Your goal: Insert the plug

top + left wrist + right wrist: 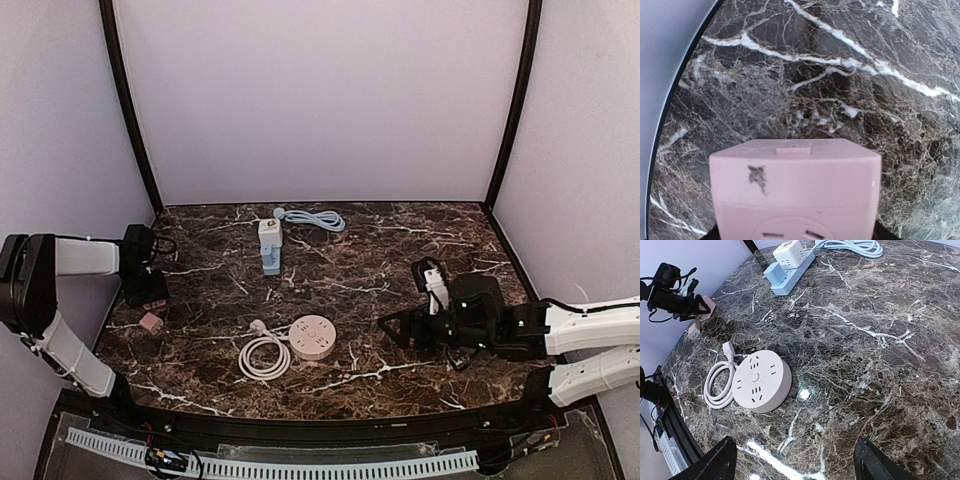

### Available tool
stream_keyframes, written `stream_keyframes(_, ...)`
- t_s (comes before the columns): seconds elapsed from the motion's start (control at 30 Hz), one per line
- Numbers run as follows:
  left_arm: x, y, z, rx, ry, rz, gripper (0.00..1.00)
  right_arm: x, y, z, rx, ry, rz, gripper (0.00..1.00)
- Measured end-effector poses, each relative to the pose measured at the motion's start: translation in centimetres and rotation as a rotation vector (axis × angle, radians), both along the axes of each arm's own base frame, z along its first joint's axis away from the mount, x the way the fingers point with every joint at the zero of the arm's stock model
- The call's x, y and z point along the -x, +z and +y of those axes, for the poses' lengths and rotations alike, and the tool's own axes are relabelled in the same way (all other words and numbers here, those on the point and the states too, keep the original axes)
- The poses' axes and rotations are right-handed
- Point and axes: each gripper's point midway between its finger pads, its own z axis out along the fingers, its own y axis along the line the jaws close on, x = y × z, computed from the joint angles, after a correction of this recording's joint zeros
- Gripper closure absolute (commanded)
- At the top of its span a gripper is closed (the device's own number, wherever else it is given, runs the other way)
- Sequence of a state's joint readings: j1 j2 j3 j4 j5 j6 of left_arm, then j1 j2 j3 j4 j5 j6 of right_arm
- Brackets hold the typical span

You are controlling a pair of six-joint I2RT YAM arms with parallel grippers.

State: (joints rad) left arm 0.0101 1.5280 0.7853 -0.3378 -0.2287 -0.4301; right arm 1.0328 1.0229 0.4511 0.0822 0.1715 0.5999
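Left gripper [147, 290]: at the left edge of the table [880, 355], seemingly pinching the pink cube [795, 185]; its fingers are almost hidden, so the hold is a judgement
Right gripper [794, 442]: spread wide, holding nothing, hovering near the round socket [761, 381]
Pink cube: just above the marble, well apart from the round socket and the blue strip [790, 275]
Small pink piece [150, 322]: lies on the table just beside the left gripper; too small to identify
Handling: likely light, rigid plastic with smooth, slippery sides; best gripped on flat opposite faces, clear of the prong side
Risk: the cube may twist between the fingers when pressed in; the round socket may slide
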Motion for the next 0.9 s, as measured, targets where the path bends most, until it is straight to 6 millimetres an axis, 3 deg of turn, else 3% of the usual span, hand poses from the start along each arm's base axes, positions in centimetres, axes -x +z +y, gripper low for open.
stream_keyframes(0.07,-0.2,0.0,0.1,-0.003,0.008,-0.002,0.60,0.0,0.0,0.0,0.001,0.000,0.000,0.21)
stream_keyframes(0.13,-0.4,0.0,0.1,0.002,0.016,-0.008,0.65,0.0,0.0,0.0,0.001,0.000,0.001,0.21)
stream_keyframes(0.27,-0.5,0.1,-0.4,0.012,0.008,-0.013,0.69,0.0,-0.1,0.0,0.004,0.000,0.002,0.21)
stream_keyframes(0.37,-0.8,1.0,-1.8,0.018,-0.040,-0.042,0.70,0.0,-0.5,0.0,0.013,0.000,0.008,0.21)
stream_keyframes(0.67,-2.2,9.0,-10.9,0.103,-0.366,-0.331,0.70,-0.2,-0.7,1.8,0.027,0.039,0.044,0.22)
stream_keyframes(0.9,-1.4,11.9,-19.2,0.199,-0.669,-0.470,0.71,-0.3,1.3,4.8,-0.004,0.112,0.075,0.21)
